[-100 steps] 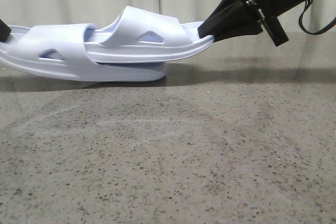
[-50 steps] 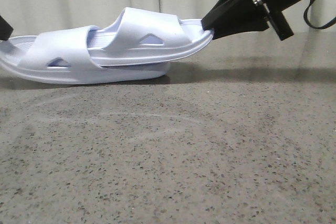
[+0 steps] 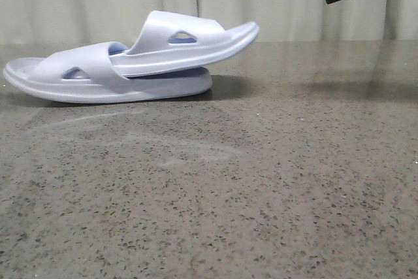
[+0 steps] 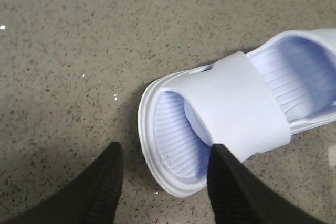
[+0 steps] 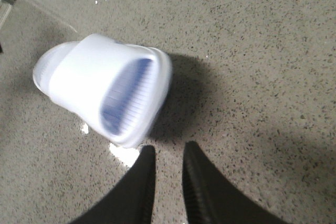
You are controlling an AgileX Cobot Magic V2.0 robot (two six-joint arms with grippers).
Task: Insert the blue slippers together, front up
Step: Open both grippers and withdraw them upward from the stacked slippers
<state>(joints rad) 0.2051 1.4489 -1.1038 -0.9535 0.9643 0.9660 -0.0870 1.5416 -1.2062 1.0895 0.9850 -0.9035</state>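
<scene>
The pair of pale blue moulded foam slippers [image 3: 130,63] lies on the dark speckled stone table [image 3: 261,194], at its far left side. One slipper [image 3: 85,83] rests flat on the table, and the other slipper [image 3: 189,44] is pushed under its wide strap, so that its free end points up to the right, clear of the table. The left gripper [image 4: 163,182] is released, its black fingers [image 4: 105,177] spread apart above the end of the flat slipper, holding nothing. The right gripper [image 5: 165,182] is high and well apart from the pair; its fingers [image 5: 142,182] are nearly together with only a thin gap, and they grasp nothing.
</scene>
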